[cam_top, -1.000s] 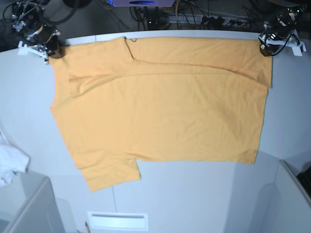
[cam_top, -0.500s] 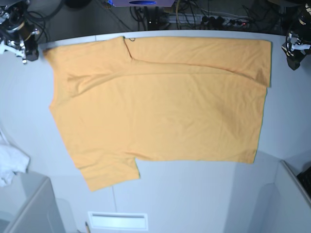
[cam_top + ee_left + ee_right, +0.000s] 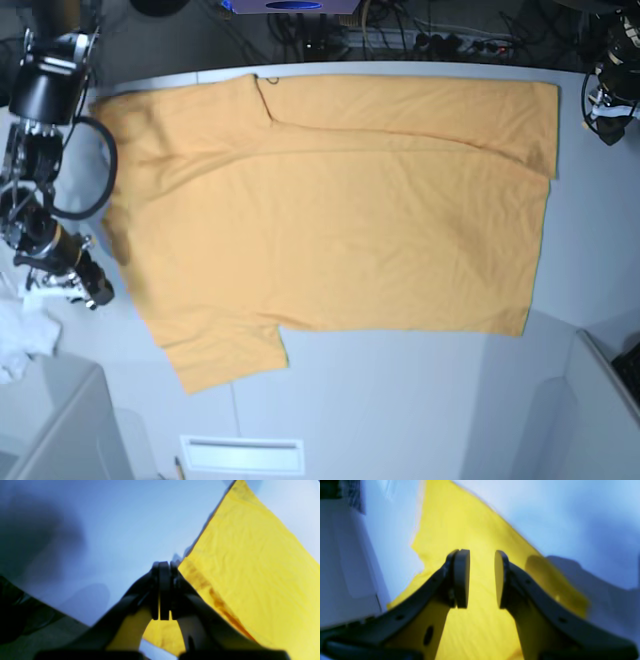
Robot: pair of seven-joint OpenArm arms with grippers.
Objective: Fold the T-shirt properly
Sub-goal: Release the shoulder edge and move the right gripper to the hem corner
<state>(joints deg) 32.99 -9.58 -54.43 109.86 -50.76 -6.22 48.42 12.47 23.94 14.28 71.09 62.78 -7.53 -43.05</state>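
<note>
The orange-yellow T-shirt (image 3: 330,210) lies spread flat on the grey table, its far edge folded in as a band. No lettering shows. My right gripper (image 3: 95,290) is at the shirt's left edge, well above the table. In the right wrist view it (image 3: 482,577) is open and empty, with the shirt (image 3: 460,525) beneath it. My left gripper (image 3: 608,125) is off the shirt's far right corner. In the left wrist view it (image 3: 163,565) is shut and empty, just beside the shirt's edge (image 3: 250,567).
A small white cloth (image 3: 20,335) lies at the table's left edge. Grey bins stand at the front left (image 3: 60,430) and front right (image 3: 600,400). A white slot (image 3: 240,455) sits at the front edge. Cables (image 3: 420,40) run behind the table.
Both grippers have left the shirt's far corners. The right arm has swung down the table's left side to the shirt's left edge. The left arm has stayed by the far right corner.
</note>
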